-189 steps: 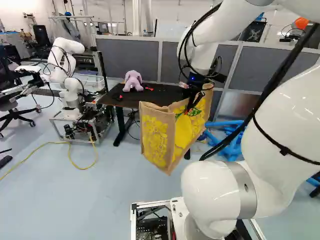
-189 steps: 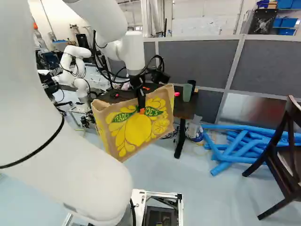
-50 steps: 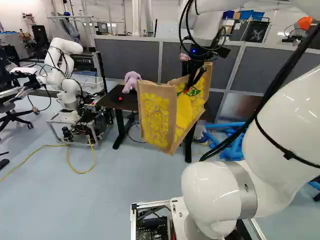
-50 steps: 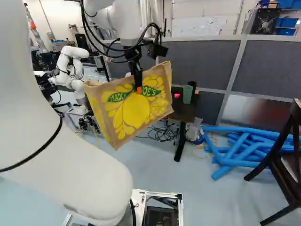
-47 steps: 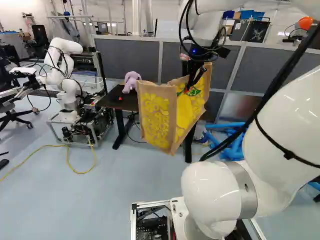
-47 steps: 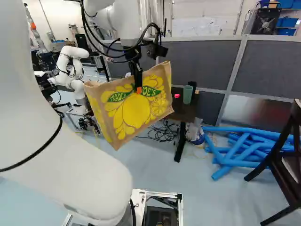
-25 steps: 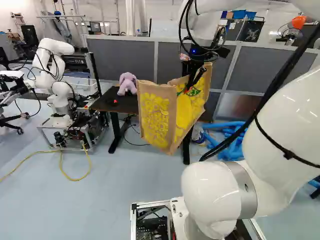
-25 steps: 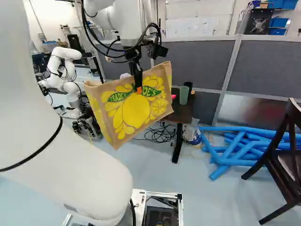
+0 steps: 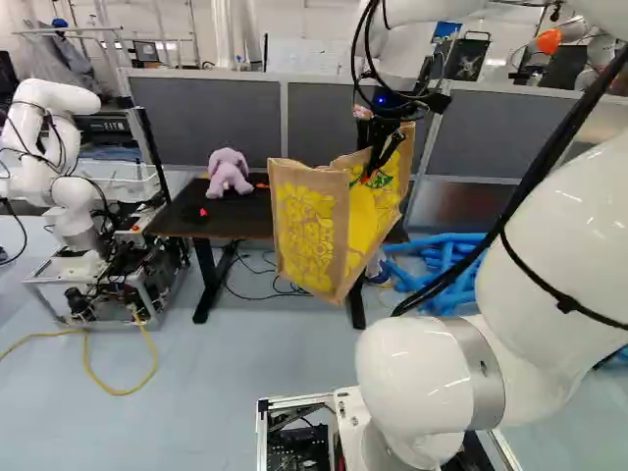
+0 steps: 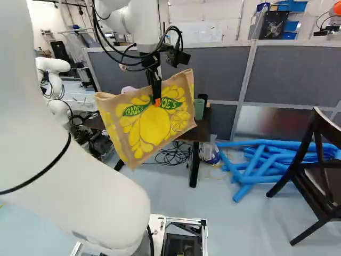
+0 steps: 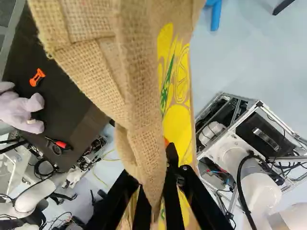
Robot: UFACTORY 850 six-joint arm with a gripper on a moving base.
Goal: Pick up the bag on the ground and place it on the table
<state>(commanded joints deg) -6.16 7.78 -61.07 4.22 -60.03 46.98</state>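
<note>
The bag (image 10: 154, 125) hangs in the air on my side of the near edge of the table (image 9: 221, 221), its upper part gripped between both fingers of my pincer (image 10: 157, 101). Bag and arm have risen since the first pictures; lately only my base has moved, turning right. The plush toy (image 9: 228, 172) sits near the table's far left corner, the green cup (image 10: 199, 109) by its right edge.

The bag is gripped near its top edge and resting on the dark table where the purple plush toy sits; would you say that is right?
Not quite: the left base view shows the bag hanging in the air in front of the dark table, not resting on it. The gripper does hold it near its top edge, and the purple plush toy sits on that table.
</note>
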